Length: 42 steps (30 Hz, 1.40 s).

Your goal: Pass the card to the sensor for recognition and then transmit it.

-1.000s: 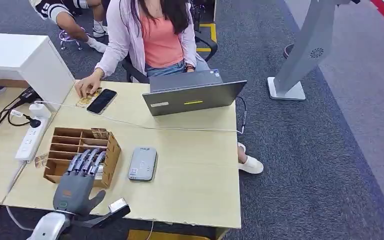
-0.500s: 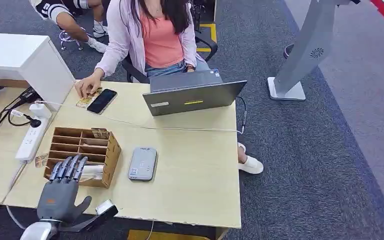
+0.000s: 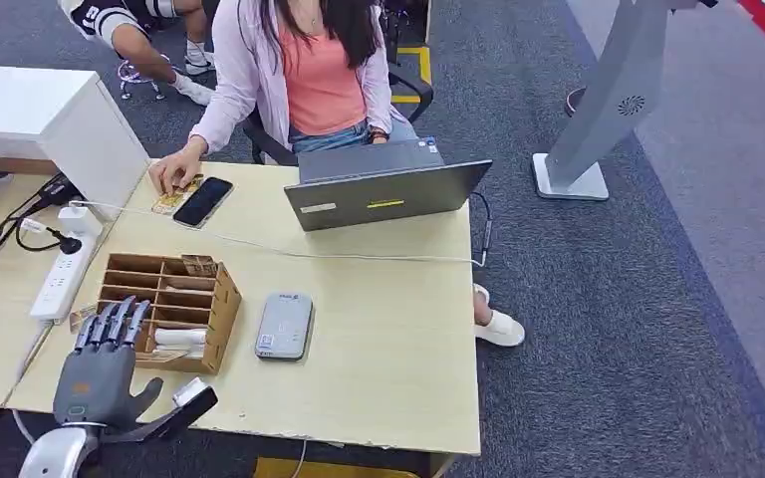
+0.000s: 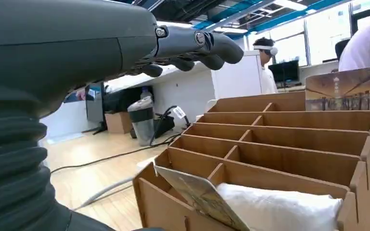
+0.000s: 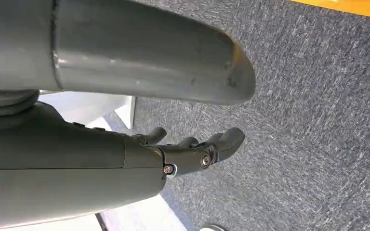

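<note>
A wooden slotted organizer (image 3: pixel 169 299) stands on the left part of the desk. In its far right slot a picture card (image 3: pixel 199 265) stands upright, the same card (image 4: pixel 339 89) in the left wrist view. Another card (image 4: pixel 200 197) leans in the nearest slot beside a white wad (image 4: pixel 279 207). My left hand (image 3: pixel 105 363) hovers at the organizer's near left corner, fingers spread, thumb out, holding nothing. The grey flat sensor (image 3: pixel 284 326) lies right of the organizer. My right hand (image 5: pixel 192 149) hangs over the carpet, fingers loosely extended, holding nothing.
A person sits at the far side, one hand (image 3: pixel 171 174) on cards beside a black phone (image 3: pixel 202 201). An open laptop (image 3: pixel 383 189) stands at the back. A white cable (image 3: pixel 339 256) crosses the desk. A power strip (image 3: pixel 60 274) lies on the left.
My left hand has drawn back from over the organizer toward the desk's near left edge, still holding nothing. Everything else is as before.
</note>
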Motion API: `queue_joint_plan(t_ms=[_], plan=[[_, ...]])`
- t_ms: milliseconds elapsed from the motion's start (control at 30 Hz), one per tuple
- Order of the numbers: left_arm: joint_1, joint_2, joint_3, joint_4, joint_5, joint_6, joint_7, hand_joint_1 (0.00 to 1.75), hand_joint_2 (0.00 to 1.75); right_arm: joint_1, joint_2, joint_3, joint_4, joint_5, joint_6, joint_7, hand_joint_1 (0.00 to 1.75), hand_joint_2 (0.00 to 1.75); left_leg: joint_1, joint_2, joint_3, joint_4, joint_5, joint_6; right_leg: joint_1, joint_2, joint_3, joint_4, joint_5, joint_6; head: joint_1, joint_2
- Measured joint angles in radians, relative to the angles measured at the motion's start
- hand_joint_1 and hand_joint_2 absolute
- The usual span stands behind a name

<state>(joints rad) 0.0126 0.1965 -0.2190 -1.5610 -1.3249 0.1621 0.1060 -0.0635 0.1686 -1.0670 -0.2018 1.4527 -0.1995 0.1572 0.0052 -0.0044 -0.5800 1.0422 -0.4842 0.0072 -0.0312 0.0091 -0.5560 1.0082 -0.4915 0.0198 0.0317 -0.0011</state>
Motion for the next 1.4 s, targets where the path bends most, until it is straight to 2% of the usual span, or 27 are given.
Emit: queue_joint_plan(t_ms=[633,1000,1033,1067,1400], plan=[[-0.041,-0.003,0.001,0.04,0.0,-0.016,-0.002,0.0,1.75,0.0,0.0,0.0,0.0,0.003,0.002,0.0,0.0,0.0,0.0,0.0,0.0,0.0,0.0,0.0,0.0,0.0,0.0,0.0,0.0,0.0,0.0,0.0],[-0.067,-0.013,0.001,0.098,0.0,-0.02,-0.002,0.0,1.75,0.0,0.0,0.003,0.0,0.012,0.005,-0.002,0.0,0.0,0.0,0.0,0.0,0.0,0.0,0.0,0.0,0.0,0.0,0.0,0.0,0.0,0.0,0.0],[-0.067,-0.013,0.001,0.101,0.0,-0.02,-0.002,0.33,1.75,0.0,0.0,0.003,0.0,0.012,0.006,-0.002,0.0,0.0,0.0,0.0,0.0,0.0,0.0,0.0,0.0,0.0,0.0,0.0,0.0,0.0,0.0,0.0],[-0.067,-0.013,0.001,0.103,-0.001,-0.02,-0.002,1.75,1.75,0.0,0.0,0.003,0.0,0.012,0.008,-0.002,0.0,0.0,0.0,0.0,0.0,0.0,0.0,0.0,0.0,0.0,0.0,0.0,0.0,0.0,0.0,0.0],[-0.067,-0.005,0.001,0.128,-0.006,-0.048,-0.02,1.75,1.75,0.0,0.0,0.003,0.0,0.014,0.014,-0.004,0.0,0.0,0.0,0.0,0.0,0.0,0.0,0.0,0.0,0.0,0.0,0.0,0.0,0.0,0.0,0.0]])
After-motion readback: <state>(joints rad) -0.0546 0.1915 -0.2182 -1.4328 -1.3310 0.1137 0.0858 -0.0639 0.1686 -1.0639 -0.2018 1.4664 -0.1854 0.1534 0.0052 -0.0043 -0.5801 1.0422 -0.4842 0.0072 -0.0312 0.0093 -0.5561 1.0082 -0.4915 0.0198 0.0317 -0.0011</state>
